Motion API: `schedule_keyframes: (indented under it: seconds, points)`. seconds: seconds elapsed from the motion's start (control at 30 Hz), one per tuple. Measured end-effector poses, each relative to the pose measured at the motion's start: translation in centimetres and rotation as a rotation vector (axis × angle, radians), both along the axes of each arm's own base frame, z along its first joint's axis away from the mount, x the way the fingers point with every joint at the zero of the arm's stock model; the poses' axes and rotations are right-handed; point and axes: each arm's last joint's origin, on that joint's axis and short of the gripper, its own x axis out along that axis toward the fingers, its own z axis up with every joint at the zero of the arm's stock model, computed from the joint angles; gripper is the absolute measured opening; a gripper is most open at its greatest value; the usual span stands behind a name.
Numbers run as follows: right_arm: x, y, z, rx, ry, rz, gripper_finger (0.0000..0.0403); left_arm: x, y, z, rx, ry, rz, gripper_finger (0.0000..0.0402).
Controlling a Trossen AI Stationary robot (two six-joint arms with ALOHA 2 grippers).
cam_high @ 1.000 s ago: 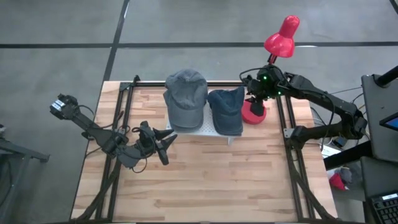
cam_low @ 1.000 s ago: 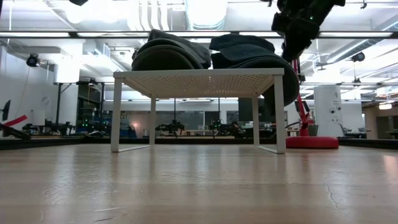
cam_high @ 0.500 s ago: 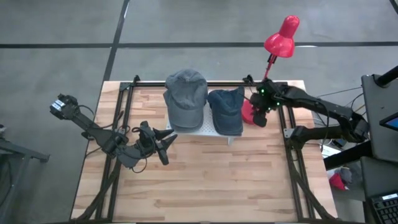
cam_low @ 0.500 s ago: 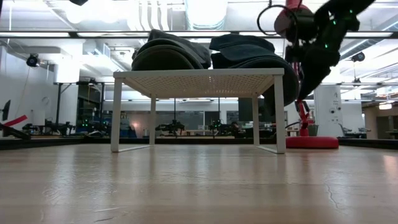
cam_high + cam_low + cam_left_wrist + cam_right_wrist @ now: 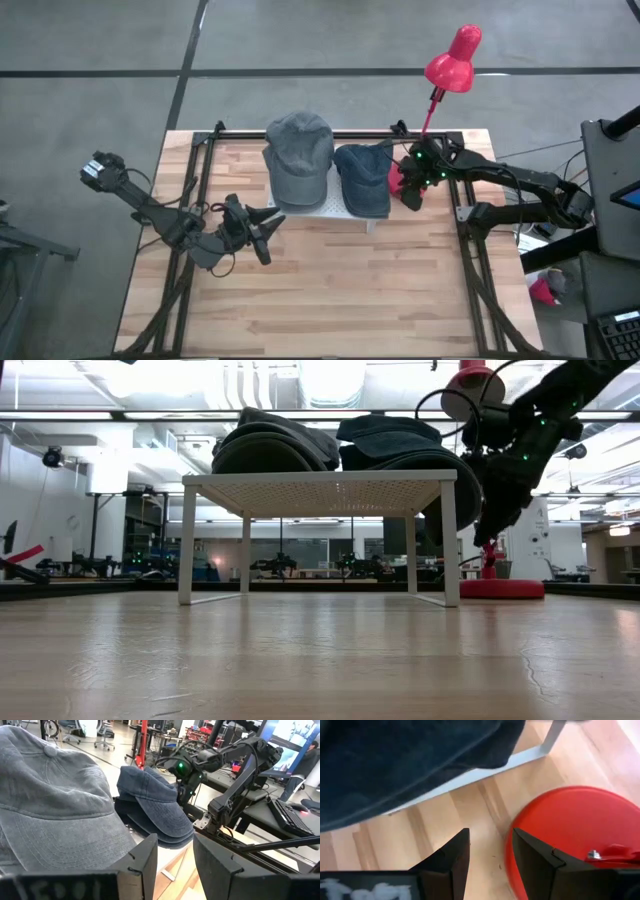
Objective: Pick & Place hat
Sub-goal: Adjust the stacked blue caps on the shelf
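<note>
Over the last second my right gripper (image 5: 411, 196) has come down and in from beside the lamp (image 5: 452, 55) stem to hang just off the blue hat (image 5: 364, 177)'s outer edge; nothing else has shifted. Its fingers stand apart with nothing between them; the right wrist view shows bare wood in the gap, the lamp base (image 5: 570, 835) to one side and the blue hat's dark cloth (image 5: 405, 755) with the rack (image 5: 470, 775) rail just ahead.

The blue hat sits on the white rack (image 5: 322, 208), its brim drooping over the rack edge nearest my right gripper. The grey hat (image 5: 298, 155) lies beside it, farther from that gripper. My left gripper (image 5: 262, 226) waits on the other side of the rack, fingers apart and empty, facing the grey hat.

I judge I am in the approach step, with no grasp made yet. Next I would need to ease the right gripper forward toward the overhanging brim, so one finger goes under and one over, and close on the cloth. The lamp base is close by, so I should keep the wrist clear of it.
</note>
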Motion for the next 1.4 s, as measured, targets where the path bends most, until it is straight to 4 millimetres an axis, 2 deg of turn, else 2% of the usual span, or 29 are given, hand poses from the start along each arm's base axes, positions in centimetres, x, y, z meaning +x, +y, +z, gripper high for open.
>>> schedule_keyframes:
  seconds: [0.7, 1.4]
  points:
    - [0.5, -0.1, -2.7, 0.035, -0.237, -0.102, 0.0137, 0.0, 0.0, 0.2, -0.009, -0.013, 0.0, 0.0128]
    - [1.3, -0.4, -1.0, 0.085, -0.331, -0.063, 0.0139, 0.0, 0.0, 0.2, -0.004, -0.012, -0.001, 0.0128]
